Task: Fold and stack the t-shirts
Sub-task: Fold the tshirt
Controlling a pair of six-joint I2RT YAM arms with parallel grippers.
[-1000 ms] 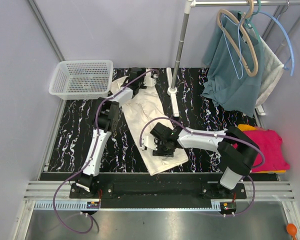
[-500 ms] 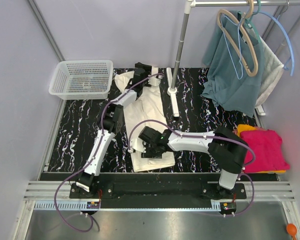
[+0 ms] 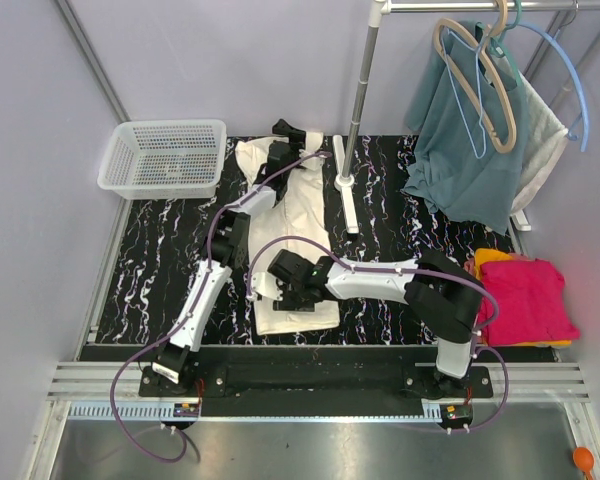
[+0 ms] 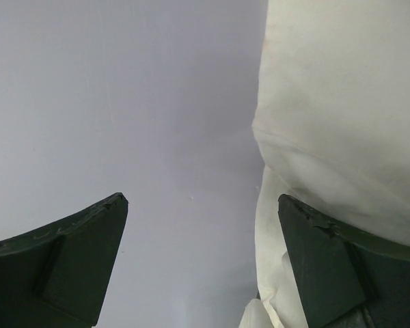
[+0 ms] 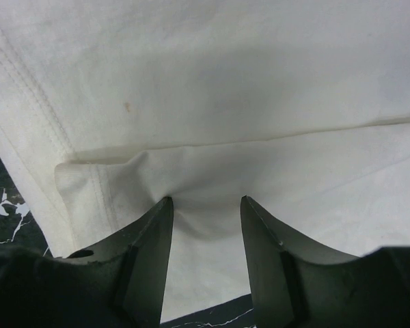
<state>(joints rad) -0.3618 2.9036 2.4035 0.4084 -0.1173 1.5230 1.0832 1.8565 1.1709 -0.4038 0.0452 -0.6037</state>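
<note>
Right wrist view showed your right gripper (image 5: pixel 205 201) half-closed, pressing on the large plain cream cotton t-shirt (image 5: pixel 260 89) near its hem. That arm had reached low across and dragged the shirt leftward, straightening it along the black marbled table (image 3: pixel 150 260). Farther off, your left gripper (image 4: pixel 203 198) had just spread fully and held nothing, its arm stretched to the shirt's far end. Laid out so, the shirt looked ready for folding.

white mesh basket (image 3: pixel 163 157) on black marbled table (image 3: pixel 150 270), far left; teal garment (image 3: pixel 460 160) on hangers (image 3: pixel 483 95), far right.
</note>
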